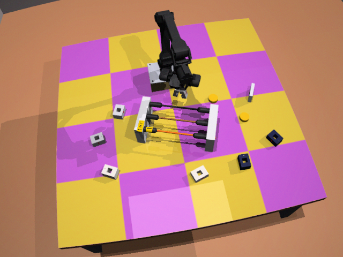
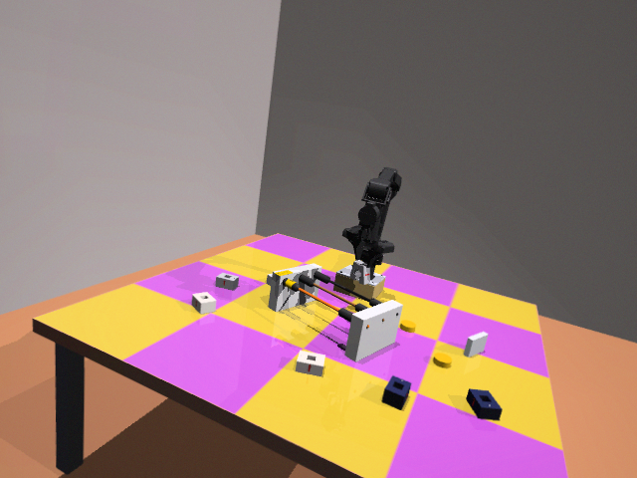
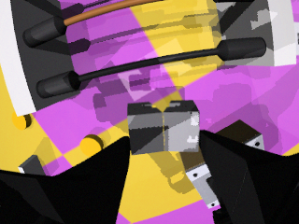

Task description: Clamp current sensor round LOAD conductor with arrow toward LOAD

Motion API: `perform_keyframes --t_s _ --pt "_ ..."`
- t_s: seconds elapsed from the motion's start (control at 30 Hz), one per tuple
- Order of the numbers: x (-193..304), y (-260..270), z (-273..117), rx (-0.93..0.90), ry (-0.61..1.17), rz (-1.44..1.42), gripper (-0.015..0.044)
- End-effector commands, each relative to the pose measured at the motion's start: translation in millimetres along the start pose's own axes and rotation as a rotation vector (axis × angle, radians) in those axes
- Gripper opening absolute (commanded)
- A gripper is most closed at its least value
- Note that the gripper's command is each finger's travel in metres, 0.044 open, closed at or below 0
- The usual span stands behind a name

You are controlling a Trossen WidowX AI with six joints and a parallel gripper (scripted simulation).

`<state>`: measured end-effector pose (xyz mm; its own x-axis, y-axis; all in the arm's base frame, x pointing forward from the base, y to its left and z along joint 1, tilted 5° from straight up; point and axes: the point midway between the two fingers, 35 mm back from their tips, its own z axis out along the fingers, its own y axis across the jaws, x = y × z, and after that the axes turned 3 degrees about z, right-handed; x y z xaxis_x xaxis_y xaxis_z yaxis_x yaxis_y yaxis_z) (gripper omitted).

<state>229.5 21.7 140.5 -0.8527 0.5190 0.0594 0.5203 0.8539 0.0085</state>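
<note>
My gripper [image 1: 180, 91] [image 2: 361, 265] [image 3: 163, 139] is shut on the grey split-core sensor [image 1: 183, 94] [image 2: 366, 275] [image 3: 182, 131]. It holds the sensor above the table, on the arm's side of the rack. In the top view the two sensor halves spread apart at their free ends; the wrist view shows a seam between them. I cannot make out the arrow. The LOAD conductor [image 1: 174, 133] [image 2: 319, 299] is the bright orange one, farthest from the arm. Its yellow arrow sleeve [image 1: 149, 129] [image 2: 291, 284] and LOAD label [image 1: 140, 126] are at the left end block.
The black conductor [image 1: 180, 106] [image 3: 154, 63] and the brown conductor [image 1: 177, 119] [image 3: 103, 15] run between my gripper and LOAD. White end blocks [image 1: 213, 121] [image 2: 374, 332] stand upright. Several closed grey, white and navy blocks, two yellow discs [image 1: 213, 98] [image 1: 244, 116] and a white plate [image 1: 251, 92] surround the rack.
</note>
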Motion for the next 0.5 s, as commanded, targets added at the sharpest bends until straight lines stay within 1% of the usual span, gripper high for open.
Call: perform_keyframes --t_s 0.0,0.47 --pt "-2 1 -6 -0.004 0.002 -0.031 0.0000" --pt "-51 17 -18 -0.005 -0.003 -0.447 0.0000"
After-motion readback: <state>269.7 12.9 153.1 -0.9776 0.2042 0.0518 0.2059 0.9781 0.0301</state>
